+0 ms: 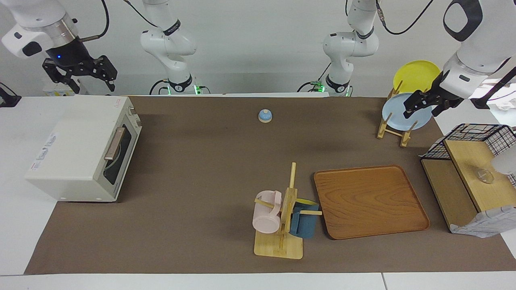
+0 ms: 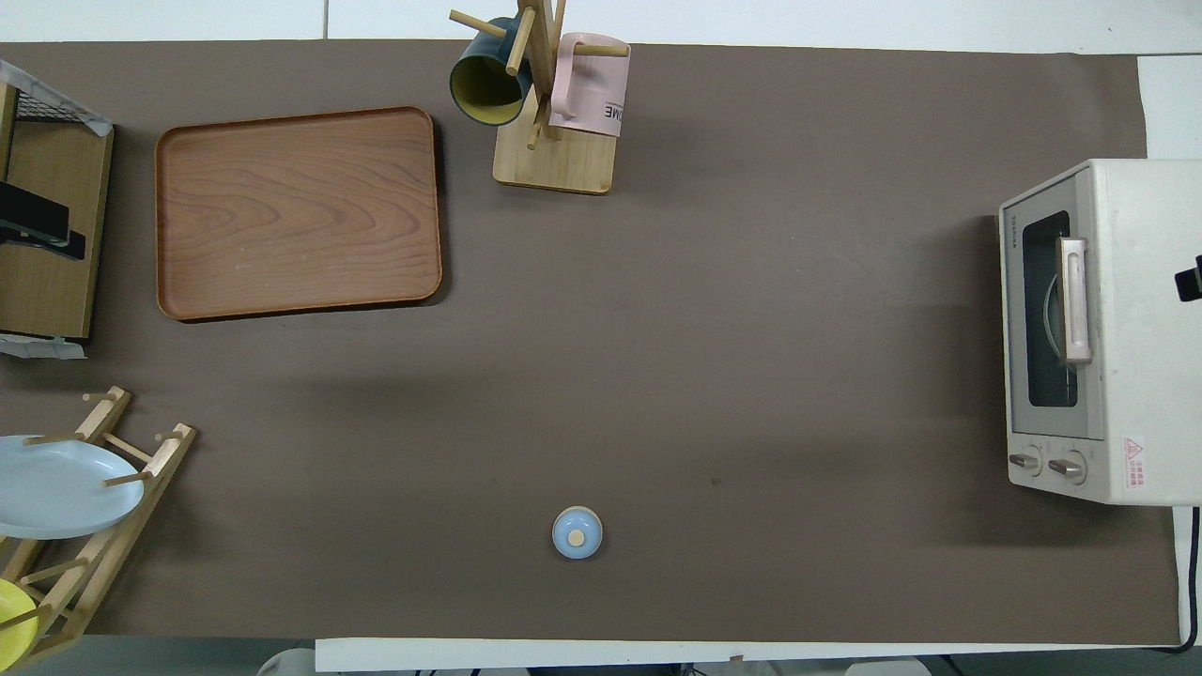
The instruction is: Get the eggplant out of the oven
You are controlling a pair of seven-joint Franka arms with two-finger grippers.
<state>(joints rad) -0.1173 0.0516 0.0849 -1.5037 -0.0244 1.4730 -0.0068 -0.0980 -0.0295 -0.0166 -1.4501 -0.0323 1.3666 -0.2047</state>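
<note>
The off-white oven [image 1: 76, 153] stands at the right arm's end of the table, its dark glass door shut and its tan bar handle [image 1: 114, 143] up. It also shows in the overhead view [image 2: 1117, 329]. The eggplant is hidden; through the glass I see only a pale curved rim. My right gripper [image 1: 92, 85] hangs open and empty in the air above the oven's end nearest the robots; only its tip [image 2: 1188, 282] shows in the overhead view. My left gripper [image 1: 422, 109] is open and empty, raised near the plate rack and over the wooden shelf [image 2: 42, 230].
A wooden tray [image 1: 369, 201] and a mug tree [image 1: 282, 225] with a pink and a dark blue mug stand farther from the robots. A small blue bell [image 1: 265, 116] sits near the robots. A plate rack [image 1: 397, 129] holds a blue and a yellow plate beside a wooden shelf [image 1: 463, 177] with a wire basket.
</note>
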